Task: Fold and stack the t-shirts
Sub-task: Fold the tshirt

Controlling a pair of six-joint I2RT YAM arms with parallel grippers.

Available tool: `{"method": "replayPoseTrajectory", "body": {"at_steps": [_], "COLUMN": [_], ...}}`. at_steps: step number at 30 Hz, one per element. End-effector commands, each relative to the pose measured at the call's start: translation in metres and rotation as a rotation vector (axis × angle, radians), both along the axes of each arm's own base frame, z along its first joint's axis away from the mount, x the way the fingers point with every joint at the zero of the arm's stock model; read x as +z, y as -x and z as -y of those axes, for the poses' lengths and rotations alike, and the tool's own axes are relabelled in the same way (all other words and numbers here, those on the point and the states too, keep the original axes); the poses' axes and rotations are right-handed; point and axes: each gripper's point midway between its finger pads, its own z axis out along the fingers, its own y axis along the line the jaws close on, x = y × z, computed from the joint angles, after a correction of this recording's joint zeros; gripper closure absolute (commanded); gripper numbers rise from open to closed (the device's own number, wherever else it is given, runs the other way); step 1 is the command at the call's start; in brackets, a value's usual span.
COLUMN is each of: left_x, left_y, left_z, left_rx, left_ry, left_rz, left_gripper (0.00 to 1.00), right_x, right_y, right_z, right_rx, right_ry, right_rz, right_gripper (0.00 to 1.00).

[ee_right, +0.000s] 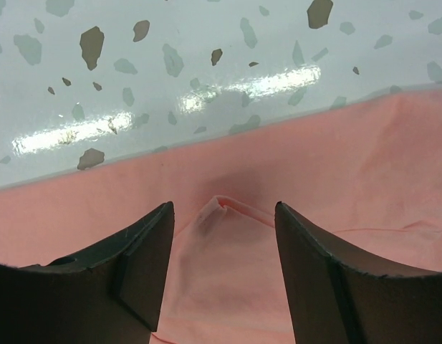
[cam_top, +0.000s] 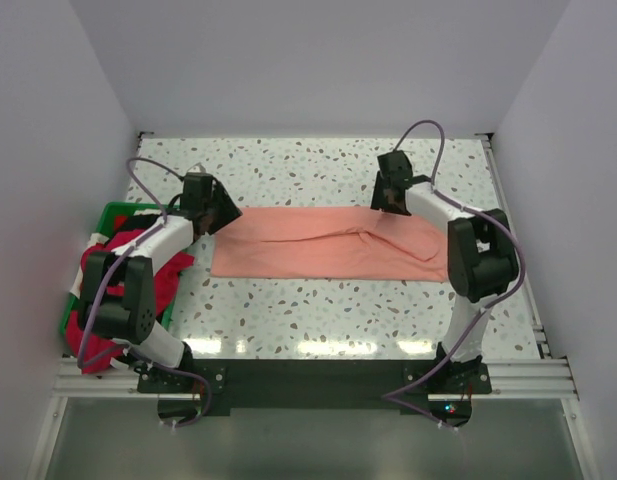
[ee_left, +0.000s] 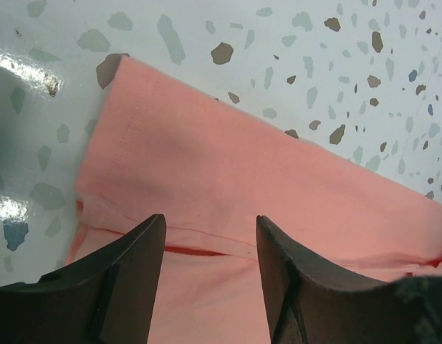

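Folding is in hand: left gripper and right gripper, fingers spread, hang over the far edge of the pink shirt; next they must pinch it.

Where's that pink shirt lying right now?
In the top view the salmon-pink t-shirt lies flat mid-table, with the left gripper and right gripper over its far edge.

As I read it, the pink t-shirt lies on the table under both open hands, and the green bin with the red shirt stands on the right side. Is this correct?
Not entirely. The top external view shows the green bin with the red shirt on the left side. The rest holds: the pink t-shirt lies on the table under the open left hand and right hand.
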Motion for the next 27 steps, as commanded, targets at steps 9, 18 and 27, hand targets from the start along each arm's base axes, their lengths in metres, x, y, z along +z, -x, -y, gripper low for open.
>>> {"method": "replayPoseTrajectory", "body": {"at_steps": [9,18,27], "left_x": [0.02,0.022,0.024], "left_y": [-0.012,-0.011,-0.008], "left_z": [0.009,0.009,0.013], "left_rx": [-0.011,-0.007,-0.028], "left_ry": [0.03,0.033,0.049], "left_rz": [0.065,0.071,0.071], "left_gripper": [0.43,0.43,0.43], "right_x": [-0.002,0.013,0.025], "right_y": [-0.002,0.029,0.069], "right_z": [-0.004,-0.017,-0.045], "right_rx": [-0.027,-0.029,-0.032], "right_ry": [0.052,-0.008,-0.148], "right_rz": [0.004,0.017,0.073], "right_gripper": [0.77,0.98,0.99]}}
